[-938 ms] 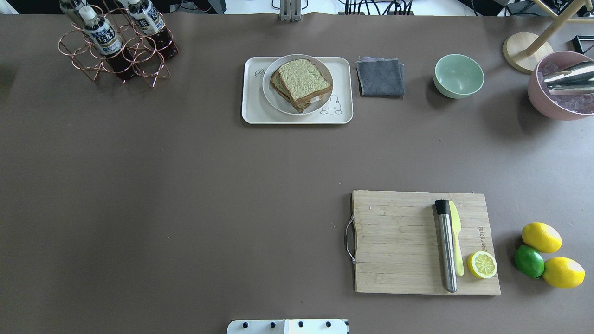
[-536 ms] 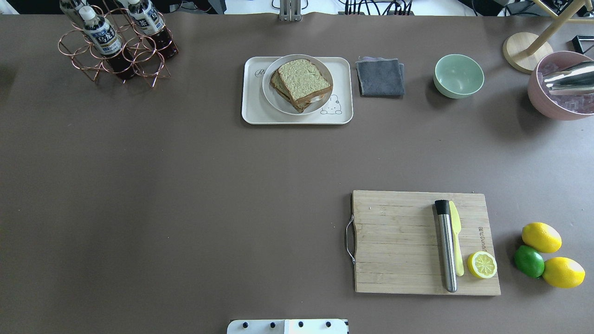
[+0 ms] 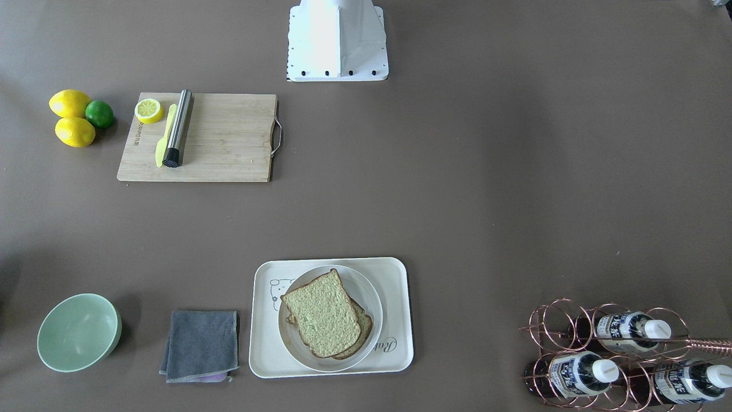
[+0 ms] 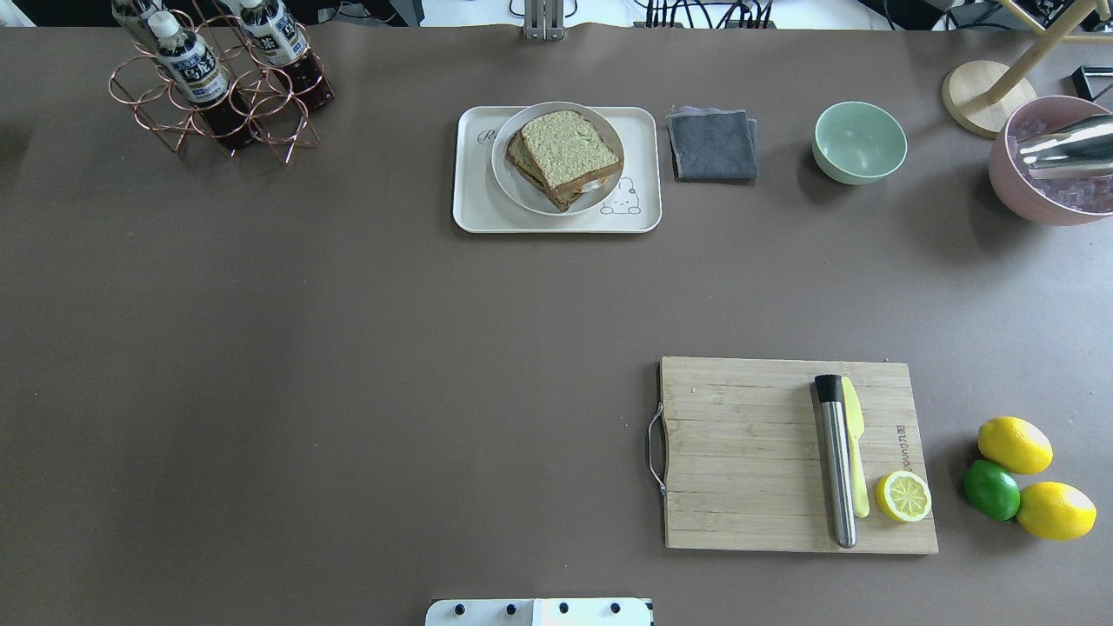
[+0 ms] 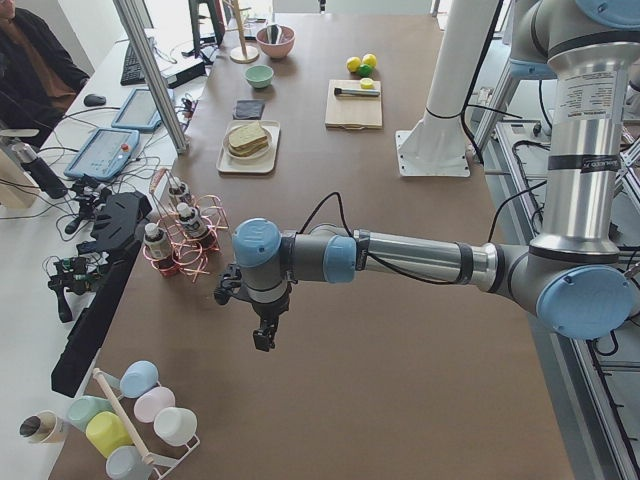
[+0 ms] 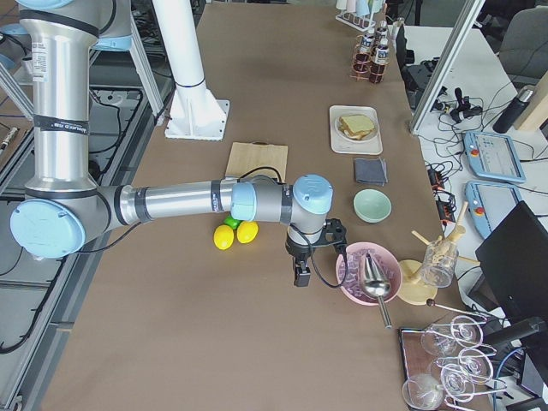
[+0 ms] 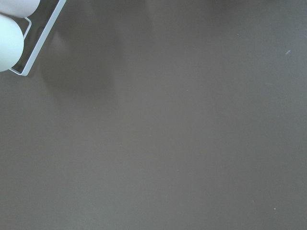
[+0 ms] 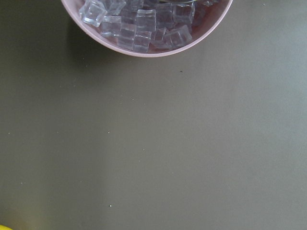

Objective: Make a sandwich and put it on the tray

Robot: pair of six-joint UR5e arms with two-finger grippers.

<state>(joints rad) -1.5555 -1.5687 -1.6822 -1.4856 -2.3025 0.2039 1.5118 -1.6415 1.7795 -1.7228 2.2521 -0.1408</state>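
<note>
The sandwich (image 4: 565,156), two speckled tan slices stacked askew with a sliver of white between them, lies on a round white plate (image 4: 504,178). The plate stands on the cream tray (image 4: 474,204) at the table's far middle, and the sandwich (image 3: 323,315) and tray (image 3: 266,349) also show in the front-facing view. My left gripper (image 5: 262,340) hangs over bare table beyond the bottle rack, far from the tray. My right gripper (image 6: 301,276) hangs beside the pink ice bowl. Both appear only in the side views, so I cannot tell whether they are open or shut.
A wooden cutting board (image 4: 748,452) carries a steel muddler (image 4: 837,469), a yellow knife and a half lemon (image 4: 903,496). Two lemons (image 4: 1013,443) and a lime lie to its right. A grey cloth (image 4: 713,143), green bowl (image 4: 859,142), pink ice bowl (image 4: 1043,196) and copper bottle rack (image 4: 217,87) line the far edge.
</note>
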